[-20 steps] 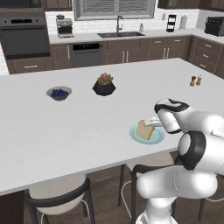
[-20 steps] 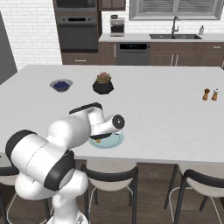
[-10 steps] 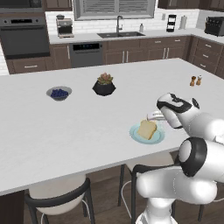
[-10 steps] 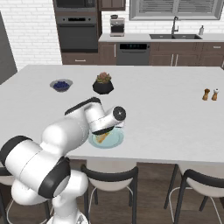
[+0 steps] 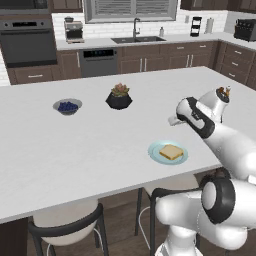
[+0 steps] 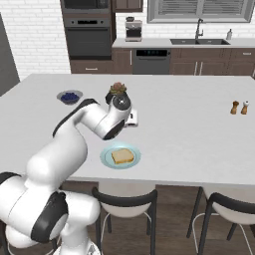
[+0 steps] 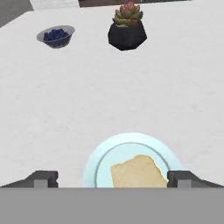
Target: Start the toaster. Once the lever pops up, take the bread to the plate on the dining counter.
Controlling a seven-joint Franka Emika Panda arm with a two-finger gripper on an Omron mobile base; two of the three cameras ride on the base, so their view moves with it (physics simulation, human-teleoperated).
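The bread (image 5: 171,152) lies flat on the pale blue-green plate (image 5: 156,148), which rests near the front edge of the white dining counter (image 5: 100,145). My gripper (image 5: 173,121) hovers open a little above and behind the plate, holding nothing. From the right base view the gripper (image 6: 133,118) hangs over the counter just beyond the bread (image 6: 122,156) and plate (image 6: 106,159). In the hand view the bread (image 7: 139,171) sits between my spread fingertips (image 7: 43,178), apart from both. A black boxy toaster (image 5: 247,29) stands on the far wall counter.
A small bowl of blue berries (image 5: 67,106) and a succulent in a black pot (image 5: 119,97) stand further back on the dining counter. Salt and pepper shakers (image 6: 239,107) are at its right. Dark stools (image 6: 124,199) line the near edge.
The gripper has lifted up and back from the plate, leaving the bread lying on it. Its jaws have spread slightly wider.
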